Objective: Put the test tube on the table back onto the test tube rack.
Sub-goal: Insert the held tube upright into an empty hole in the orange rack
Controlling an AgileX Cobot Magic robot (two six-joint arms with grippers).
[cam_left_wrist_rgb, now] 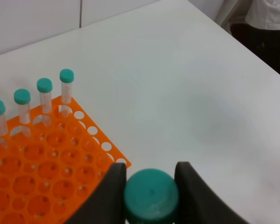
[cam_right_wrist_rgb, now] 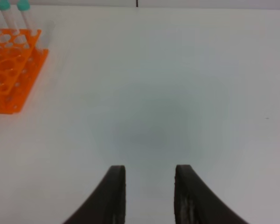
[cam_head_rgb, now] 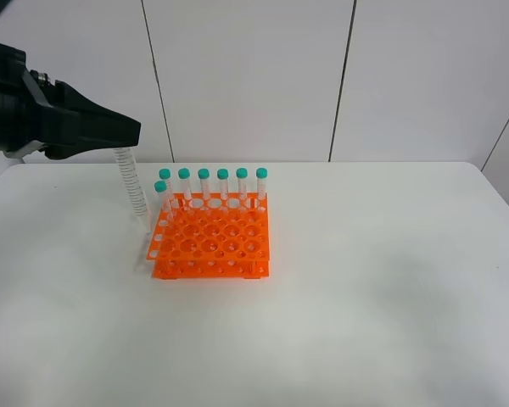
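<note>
The test tube (cam_head_rgb: 132, 185) hangs nearly upright, slightly tilted, from my left gripper (cam_head_rgb: 129, 136), which is shut on its teal cap (cam_left_wrist_rgb: 151, 195). Its conical tip sits by the back-left corner of the orange test tube rack (cam_head_rgb: 212, 242), just outside the rack's left edge. Several identical teal-capped tubes (cam_head_rgb: 213, 182) stand along the rack's back row. In the left wrist view the rack (cam_left_wrist_rgb: 37, 172) lies below and beside my left gripper (cam_left_wrist_rgb: 150, 166). My right gripper (cam_right_wrist_rgb: 149, 170) is open over bare table, with nothing between its fingers, well away from the rack (cam_right_wrist_rgb: 9, 70).
The white table (cam_head_rgb: 365, 280) spreads wide to the right of and in front of the rack. A white panelled wall (cam_head_rgb: 254, 76) stands behind the table's far edge. Most rack holes hold no tube.
</note>
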